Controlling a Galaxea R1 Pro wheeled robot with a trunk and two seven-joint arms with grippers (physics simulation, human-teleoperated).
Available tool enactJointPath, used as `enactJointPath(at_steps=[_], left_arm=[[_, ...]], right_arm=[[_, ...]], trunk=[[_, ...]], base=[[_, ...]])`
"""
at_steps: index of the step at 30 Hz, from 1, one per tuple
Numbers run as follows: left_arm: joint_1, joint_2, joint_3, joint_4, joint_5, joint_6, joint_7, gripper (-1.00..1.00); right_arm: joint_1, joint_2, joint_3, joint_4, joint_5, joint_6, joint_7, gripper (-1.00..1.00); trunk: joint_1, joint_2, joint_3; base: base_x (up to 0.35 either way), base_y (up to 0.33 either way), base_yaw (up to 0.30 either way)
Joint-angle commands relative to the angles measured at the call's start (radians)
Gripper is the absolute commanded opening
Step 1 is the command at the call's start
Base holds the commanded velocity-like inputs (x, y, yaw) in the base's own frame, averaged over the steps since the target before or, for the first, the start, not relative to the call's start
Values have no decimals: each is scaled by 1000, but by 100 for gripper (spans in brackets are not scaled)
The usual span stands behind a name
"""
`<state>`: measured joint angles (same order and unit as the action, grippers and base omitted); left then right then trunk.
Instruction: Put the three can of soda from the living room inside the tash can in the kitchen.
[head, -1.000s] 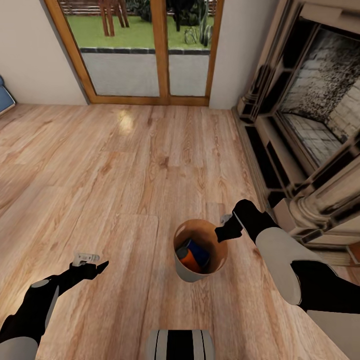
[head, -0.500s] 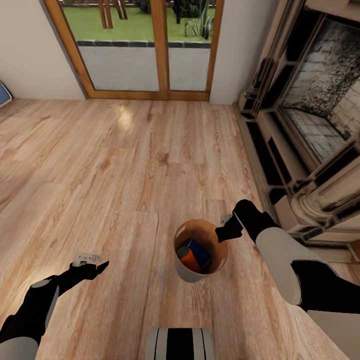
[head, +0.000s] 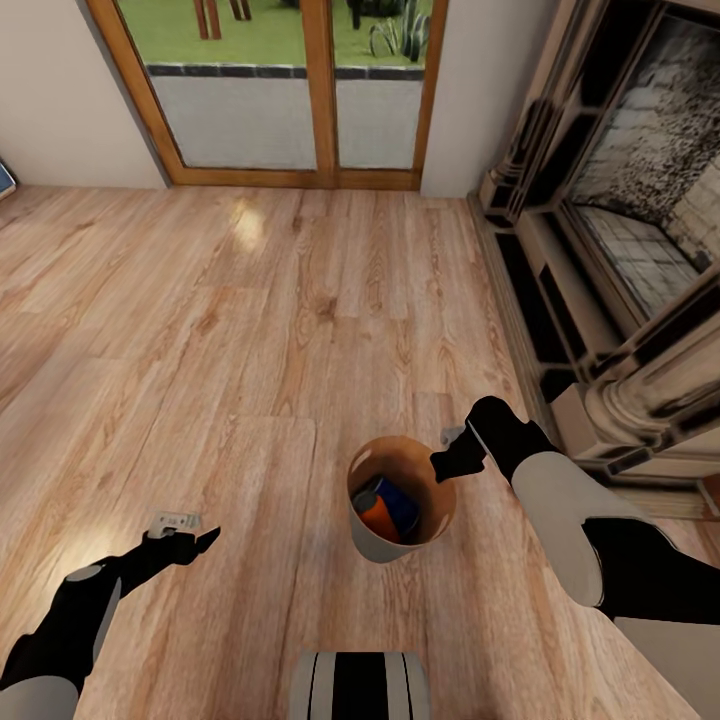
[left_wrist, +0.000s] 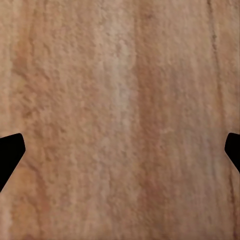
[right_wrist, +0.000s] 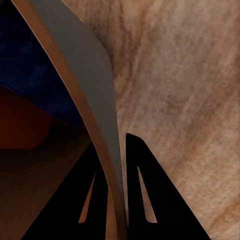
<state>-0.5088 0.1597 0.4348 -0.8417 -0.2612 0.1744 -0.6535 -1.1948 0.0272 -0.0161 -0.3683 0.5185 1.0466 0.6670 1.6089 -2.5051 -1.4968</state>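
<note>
Pinching tash can (right_wrist: 95, 100) rim, right hand (right_wrist: 116, 200).

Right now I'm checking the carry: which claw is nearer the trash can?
Right. The right claw is clamped on the trash can rim; the left claw hangs open well off to its side.
</note>
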Motion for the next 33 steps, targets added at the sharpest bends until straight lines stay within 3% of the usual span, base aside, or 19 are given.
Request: enactJointPath(at_steps=[1, 6, 26, 27, 33], left_arm=[[0, 0, 0, 1, 0, -2, 0, 100], [0, 0, -1, 5, -1, -6, -1, 100], [0, 0, -1, 6, 0, -7, -1, 100], [0, 0, -1, 6, 0, -8, -1, 100], [0, 0, -1, 6, 0, -9, -1, 100]], right_arm=[[9, 0, -7, -1, -23, 1, 3, -100], [10, 0, -8, -3, -23, 1, 3, -100], [10, 1, -7, -3, -23, 1, 3, -100], [10, 0, -7, -3, -22, 1, 2, 100], [11, 0, -8, -3, -22, 1, 3, 100]], trunk=[[1, 0, 0], [2, -1, -12], [2, -1, -12], [2, -1, -12], [2, -1, -12]], base=[[0, 0, 0], [0, 0, 0], [0, 0, 0], [0, 0, 0], [0, 0, 0]])
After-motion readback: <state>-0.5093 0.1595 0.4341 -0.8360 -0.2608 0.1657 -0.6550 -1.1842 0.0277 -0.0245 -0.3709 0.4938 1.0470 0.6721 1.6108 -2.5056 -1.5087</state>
